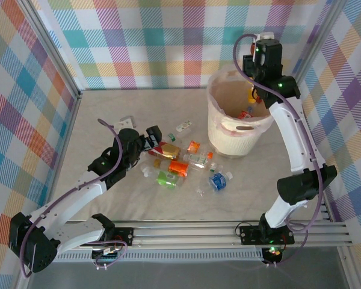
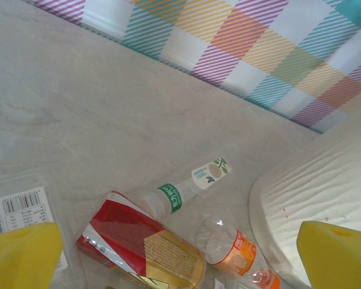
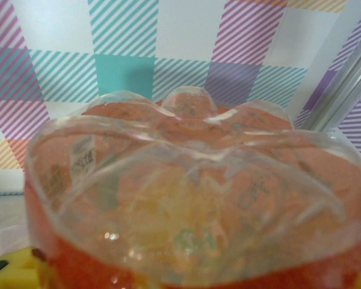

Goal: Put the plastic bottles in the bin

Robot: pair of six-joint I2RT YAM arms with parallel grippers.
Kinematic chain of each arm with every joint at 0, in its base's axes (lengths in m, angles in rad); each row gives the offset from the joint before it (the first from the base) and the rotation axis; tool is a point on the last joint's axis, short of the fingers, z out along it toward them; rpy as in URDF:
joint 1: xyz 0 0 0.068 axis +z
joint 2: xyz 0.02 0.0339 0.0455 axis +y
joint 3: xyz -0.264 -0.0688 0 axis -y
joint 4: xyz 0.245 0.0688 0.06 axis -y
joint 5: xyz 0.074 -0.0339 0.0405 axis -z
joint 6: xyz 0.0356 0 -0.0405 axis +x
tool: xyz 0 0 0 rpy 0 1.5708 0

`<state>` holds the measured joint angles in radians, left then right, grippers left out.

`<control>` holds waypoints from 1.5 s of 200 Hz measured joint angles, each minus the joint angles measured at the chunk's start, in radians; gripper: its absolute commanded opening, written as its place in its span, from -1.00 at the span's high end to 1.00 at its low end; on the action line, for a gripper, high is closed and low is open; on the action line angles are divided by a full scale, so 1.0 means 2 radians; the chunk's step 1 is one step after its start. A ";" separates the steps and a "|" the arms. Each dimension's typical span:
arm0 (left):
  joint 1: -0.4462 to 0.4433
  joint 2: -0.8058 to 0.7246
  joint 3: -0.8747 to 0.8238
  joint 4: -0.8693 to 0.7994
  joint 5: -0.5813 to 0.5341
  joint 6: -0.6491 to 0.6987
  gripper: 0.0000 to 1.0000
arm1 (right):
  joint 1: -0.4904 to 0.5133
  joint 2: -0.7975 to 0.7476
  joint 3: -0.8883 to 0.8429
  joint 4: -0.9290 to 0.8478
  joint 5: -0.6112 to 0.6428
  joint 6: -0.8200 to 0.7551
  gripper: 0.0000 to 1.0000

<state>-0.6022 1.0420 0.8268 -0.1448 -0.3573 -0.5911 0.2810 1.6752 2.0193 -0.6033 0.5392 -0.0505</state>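
Note:
Several crushed plastic bottles (image 1: pixel 186 164) lie scattered at mid-table, left of the bin (image 1: pixel 219 129). My left gripper (image 1: pixel 151 137) is open and hangs well above the table near a red-labelled bottle (image 2: pixel 135 238). That bottle is seen between its yellow fingertips (image 2: pixel 21 253), next to a green-and-white bottle (image 2: pixel 182 191) and an orange-labelled one (image 2: pixel 230 245). The bin's ribbed wall (image 2: pixel 325 192) stands to the right. My right gripper (image 1: pixel 256 87) is above the bin's opening, shut on an orange-labelled bottle (image 3: pixel 186 180) whose base faces the wrist camera. More bottles (image 1: pixel 245 113) lie inside the bin.
A flat clear package with a barcode (image 2: pixel 21 208) lies by the left finger; it also shows as a white packet (image 1: pixel 127 122). Plaid walls and aluminium posts (image 1: pixel 54 54) close in the table. Rails (image 1: pixel 198 232) run along the near edge.

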 measured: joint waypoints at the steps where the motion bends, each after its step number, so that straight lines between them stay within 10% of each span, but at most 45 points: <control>1: 0.000 0.000 0.000 0.000 0.000 0.000 -1.00 | 0.000 0.000 0.000 0.000 0.001 0.000 -0.16; 185: 0.001 -0.018 -0.019 0.006 -0.028 -0.022 -1.00 | 0.000 0.015 -0.116 0.046 0.039 0.000 -0.29; 300: 0.001 -0.009 -0.019 0.002 -0.031 -0.022 -1.00 | 0.001 0.016 -0.197 0.059 0.050 0.039 -0.74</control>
<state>-0.6010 1.0241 0.7895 -0.1417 -0.4202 -0.6353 0.2821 1.7065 1.6257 -0.4858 0.6388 0.0277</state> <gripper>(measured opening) 0.999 0.845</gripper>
